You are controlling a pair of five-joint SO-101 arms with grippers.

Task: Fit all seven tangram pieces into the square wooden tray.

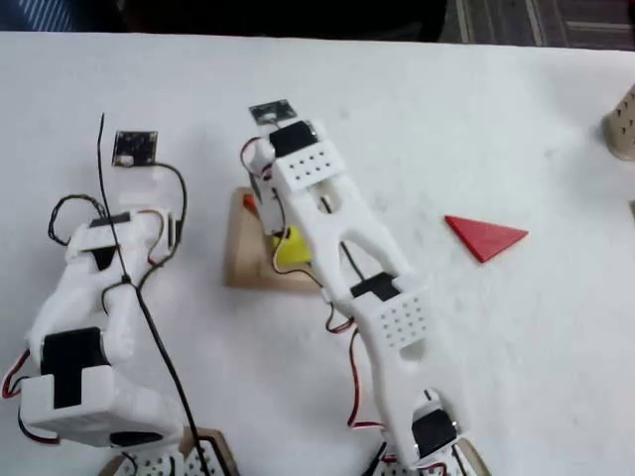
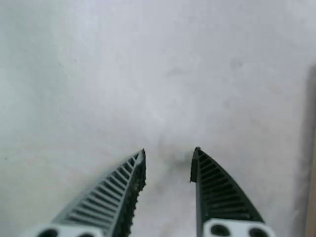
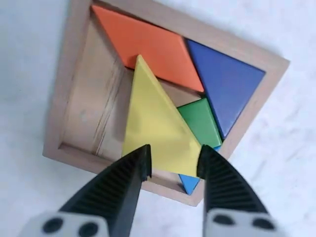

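The square wooden tray (image 3: 74,74) holds an orange parallelogram (image 3: 148,44), a big blue triangle (image 3: 227,84), a green piece (image 3: 200,123) and a small blue piece (image 3: 190,183). A yellow triangle (image 3: 153,123) lies tilted across the tray's bare middle, partly over other pieces. My right gripper (image 3: 174,155) hangs open just above the yellow triangle's wide end. From above, the right arm covers most of the tray (image 1: 241,260), with a bit of yellow (image 1: 291,246) showing. A red triangle (image 1: 484,236) lies on the table to the right. My left gripper (image 2: 168,160) is open over bare table.
The white table (image 1: 476,129) stretches around the tray. A perforated wooden object (image 1: 621,124) stands at the far right edge. Black and red cables (image 1: 149,317) trail from the left arm. The left part of the tray floor (image 3: 98,98) is bare wood.
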